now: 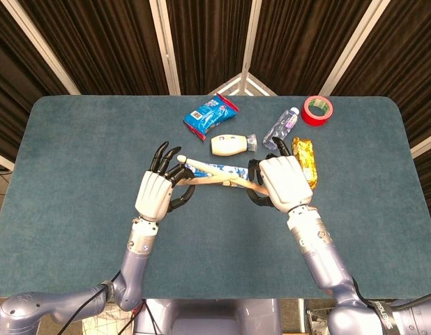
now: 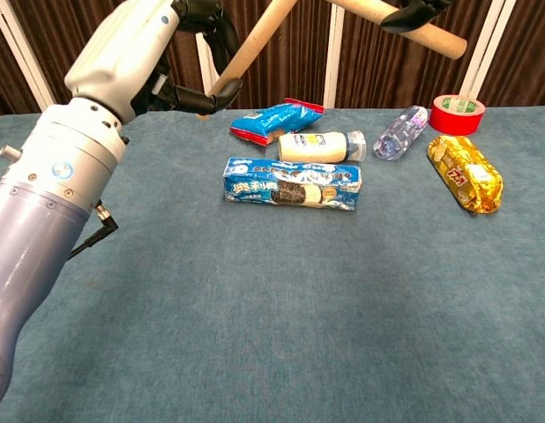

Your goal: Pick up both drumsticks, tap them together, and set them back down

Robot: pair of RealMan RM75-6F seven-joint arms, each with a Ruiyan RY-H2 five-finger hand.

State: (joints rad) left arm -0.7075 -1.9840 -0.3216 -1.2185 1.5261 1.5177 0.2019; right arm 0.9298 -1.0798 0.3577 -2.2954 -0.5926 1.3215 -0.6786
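I've got my left hand (image 1: 157,191) wrapped on one drumstick (image 2: 251,46) and my right hand (image 1: 285,181) clamped on the other drumstick (image 2: 412,30), both raised and crossing above the cookie pack (image 2: 292,183). Under it, teal table (image 1: 76,174); beyond it, dark curtains (image 1: 118,42). Whether the sticks touch, I can't tell.

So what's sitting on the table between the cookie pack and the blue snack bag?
The white bottle lies on its side between the cookie pack and the blue snack bag, clearest in the chest view.
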